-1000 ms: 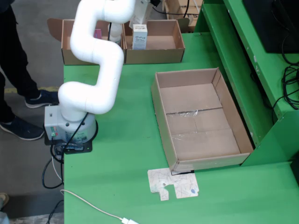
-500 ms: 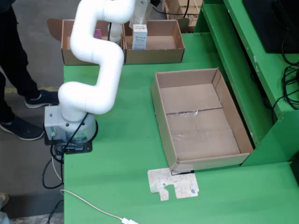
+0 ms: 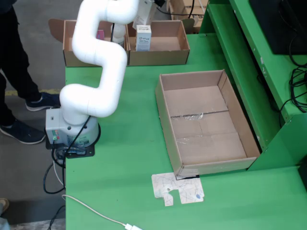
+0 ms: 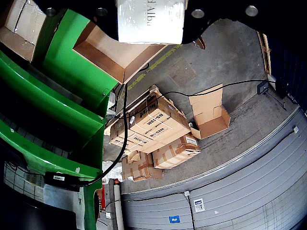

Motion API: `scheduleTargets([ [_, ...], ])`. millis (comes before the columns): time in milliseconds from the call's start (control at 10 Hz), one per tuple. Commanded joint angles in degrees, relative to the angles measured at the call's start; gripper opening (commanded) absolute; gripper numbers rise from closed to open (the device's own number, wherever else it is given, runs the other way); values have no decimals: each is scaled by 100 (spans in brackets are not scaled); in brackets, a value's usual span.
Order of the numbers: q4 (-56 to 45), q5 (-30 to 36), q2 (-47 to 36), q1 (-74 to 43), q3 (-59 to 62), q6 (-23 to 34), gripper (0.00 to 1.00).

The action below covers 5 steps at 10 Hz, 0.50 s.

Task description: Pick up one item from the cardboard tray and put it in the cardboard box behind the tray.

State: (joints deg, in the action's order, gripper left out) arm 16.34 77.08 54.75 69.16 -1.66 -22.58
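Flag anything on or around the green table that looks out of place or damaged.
A flattened, torn scrap of printed cardboard lies loose on the green table, touching the near end of the large empty tray. The tray's floor has a crinkled tape seam.

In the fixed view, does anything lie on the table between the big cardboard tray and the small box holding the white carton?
Nothing: only bare green table separates the cardboard tray from the small box.

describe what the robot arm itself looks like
The arm is glossy white, built of fat rounded tubular segments. Its base is a grey block with small coloured ports, black cables trailing from it. The end effector mount looks black with round screws.
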Motion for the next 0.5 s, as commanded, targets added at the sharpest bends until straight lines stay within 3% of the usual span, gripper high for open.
scheduleTargets([
  [0, 105, -47, -228, 34, 166, 2, 60],
  [400, 105, -47, -228, 34, 166, 1, 100],
])
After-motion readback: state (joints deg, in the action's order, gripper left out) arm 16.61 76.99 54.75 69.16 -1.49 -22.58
